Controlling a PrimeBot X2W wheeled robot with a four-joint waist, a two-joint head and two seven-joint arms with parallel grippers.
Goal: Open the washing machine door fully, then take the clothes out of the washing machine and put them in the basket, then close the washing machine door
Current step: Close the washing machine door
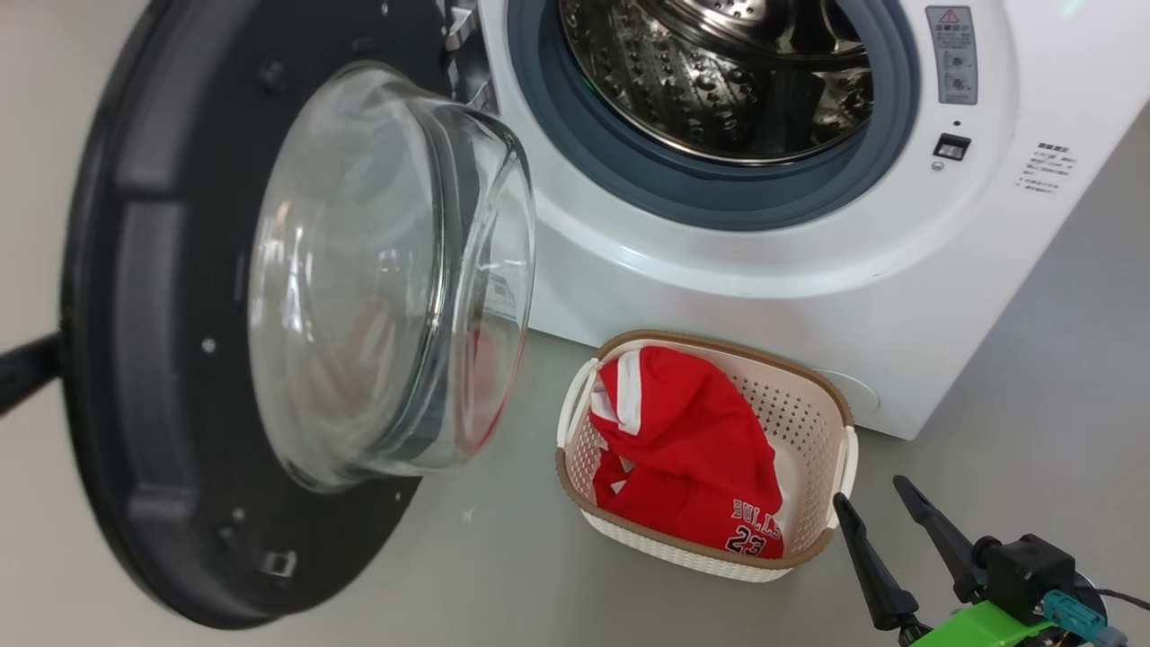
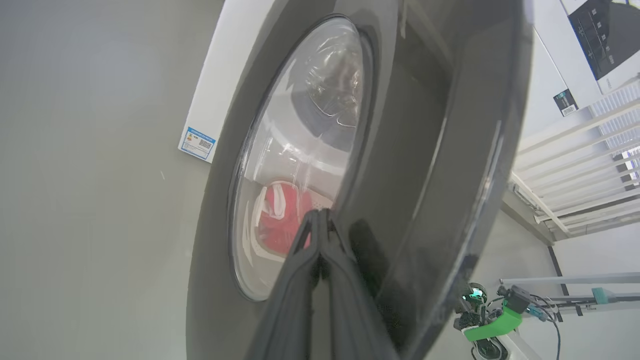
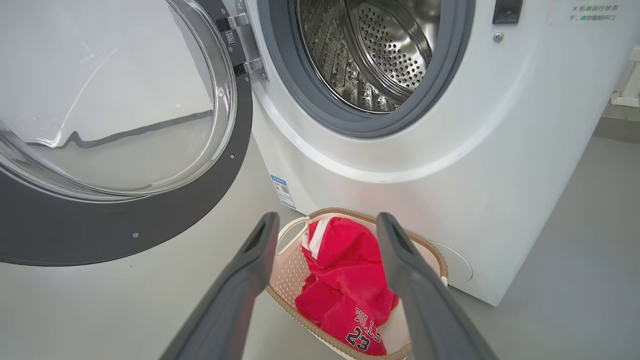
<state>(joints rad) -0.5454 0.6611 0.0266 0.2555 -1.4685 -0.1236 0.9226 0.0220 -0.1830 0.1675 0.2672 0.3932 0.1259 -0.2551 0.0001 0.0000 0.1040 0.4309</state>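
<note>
The washing machine door [image 1: 153,270] stands swung out to the left, its glass bowl facing me. The washing machine [image 1: 719,270] shows a bare steel drum [image 1: 719,72]. On the floor in front, the basket [image 1: 835,404] holds the red clothes [image 1: 692,440]. My left gripper [image 2: 317,212] is shut, its tips against the door's outer face [image 2: 400,150]. The clothes [image 2: 280,220] show through the glass. A dark part of the left arm [image 1: 22,370] sticks out behind the door's edge. My right gripper [image 1: 876,499] is open and holds nothing. It hangs just right of the basket, and its open fingers frame the clothes [image 3: 345,265].
Grey floor [image 1: 1033,359] lies open to the right of the machine. A blue label [image 3: 283,192] sits at the machine's lower corner. White slatted railings [image 2: 575,150] stand beyond the door in the left wrist view.
</note>
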